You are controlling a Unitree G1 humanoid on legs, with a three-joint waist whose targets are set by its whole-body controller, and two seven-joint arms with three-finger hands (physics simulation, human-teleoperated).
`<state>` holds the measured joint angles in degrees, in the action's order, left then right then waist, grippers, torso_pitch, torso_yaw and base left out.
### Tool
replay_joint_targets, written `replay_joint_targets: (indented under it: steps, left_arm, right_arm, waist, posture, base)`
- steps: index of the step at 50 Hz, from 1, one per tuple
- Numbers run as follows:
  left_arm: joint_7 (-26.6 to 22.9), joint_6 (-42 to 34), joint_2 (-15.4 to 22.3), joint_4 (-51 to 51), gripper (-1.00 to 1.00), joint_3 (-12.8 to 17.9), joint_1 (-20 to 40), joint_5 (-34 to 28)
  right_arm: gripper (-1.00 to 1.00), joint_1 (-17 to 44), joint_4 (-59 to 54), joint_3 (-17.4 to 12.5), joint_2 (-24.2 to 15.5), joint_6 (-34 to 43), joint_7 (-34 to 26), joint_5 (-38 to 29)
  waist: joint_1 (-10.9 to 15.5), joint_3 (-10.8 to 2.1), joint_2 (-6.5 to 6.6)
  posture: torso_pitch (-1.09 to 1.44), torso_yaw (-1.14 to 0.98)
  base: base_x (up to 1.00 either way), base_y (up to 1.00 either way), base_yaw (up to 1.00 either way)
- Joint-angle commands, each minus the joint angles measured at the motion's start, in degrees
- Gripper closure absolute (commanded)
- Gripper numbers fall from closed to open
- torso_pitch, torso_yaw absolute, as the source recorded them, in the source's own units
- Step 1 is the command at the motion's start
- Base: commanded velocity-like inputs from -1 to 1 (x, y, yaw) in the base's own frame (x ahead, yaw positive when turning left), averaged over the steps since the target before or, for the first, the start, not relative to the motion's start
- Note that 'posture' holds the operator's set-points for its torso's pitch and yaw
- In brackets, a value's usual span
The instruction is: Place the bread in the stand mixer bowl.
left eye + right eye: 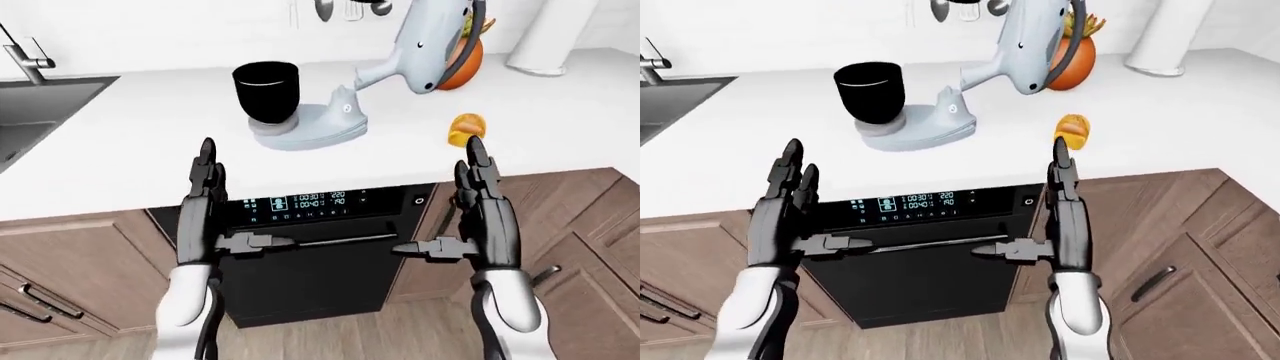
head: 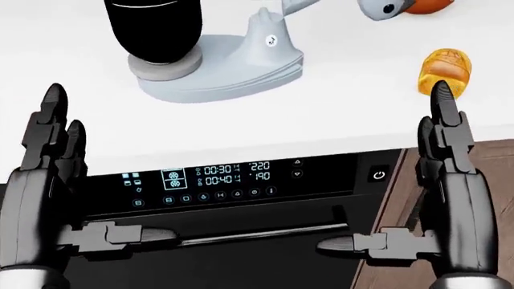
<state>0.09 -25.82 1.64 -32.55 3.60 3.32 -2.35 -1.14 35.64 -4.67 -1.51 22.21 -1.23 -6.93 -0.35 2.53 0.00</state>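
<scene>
The bread (image 1: pixel 464 127), a small golden-orange loaf, lies on the white counter (image 1: pixel 140 142) to the right of the stand mixer (image 1: pixel 335 112). The mixer is grey-blue with its head tilted up, and its black bowl (image 1: pixel 266 91) sits on the base's left side. My left hand (image 1: pixel 208 217) is open, fingers pointing up, below the counter edge under the bowl. My right hand (image 1: pixel 478 217) is open too, fingers up, just below the bread in the view. Both hands are empty and stand before the black oven (image 1: pixel 310 255). The bread also shows in the head view (image 2: pixel 446 71).
A steel sink (image 1: pixel 30 112) with a faucet is set in the counter at the left. An orange round object (image 1: pixel 462 64) and a white cylinder (image 1: pixel 540 37) stand behind the mixer head at the top right. Wooden cabinets flank the oven.
</scene>
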Motion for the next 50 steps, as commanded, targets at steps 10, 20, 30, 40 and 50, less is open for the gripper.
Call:
replay_joint_targets:
  steps: [10,20,30,40,50]
  left_arm:
    - [0.42,2.24,0.44,-1.84,-1.0,0.85,0.94,0.16]
    - [0.42,2.89,0.43,-1.69,-1.0,1.14,0.39,0.47]
    - [0.51,2.91,0.47,-1.69,-1.0,1.33,0.32,0.68]
    - [0.53,2.38,0.59,-2.36,-1.0,1.7,0.39,1.04]
    - [0.51,2.05,0.78,-3.51,-1.0,2.74,-0.16,1.68]
  right_arm:
    - [-1.0,1.02,1.94,0.69,0.08,-2.14,0.07,-0.02]
    - [-1.0,0.73,1.43,0.74,0.15,-2.74,0.23,-0.08]
    - [-1.0,0.7,1.07,0.87,0.17,-3.0,0.3,-0.14]
    - [-1.0,0.99,0.74,0.79,0.16,-2.8,0.36,0.26]
    - [-1.0,0.88,0.42,1.0,0.19,-3.33,0.46,0.33]
  waist:
    - [0.96,-1.45,3.09]
    - [0.72,-1.24,-2.9]
    - [-0.24,-0.94,3.44]
    - [1.35,-0.91,0.5]
    - [1.44,-2.58,-0.41]
  posture:
    - [0.0,0.0]
    - [0.0,0.0]
    - [0.0,0.0]
    - [0.0,0.0]
    - [0.0,0.0]
  base:
    - [0.19,0.0,0.0]
    - [0.19,0.0,0.0]
    - [0.19,0.0,0.0]
    - [0.1,0.0,0.0]
    - [0.01,0.0,0.0]
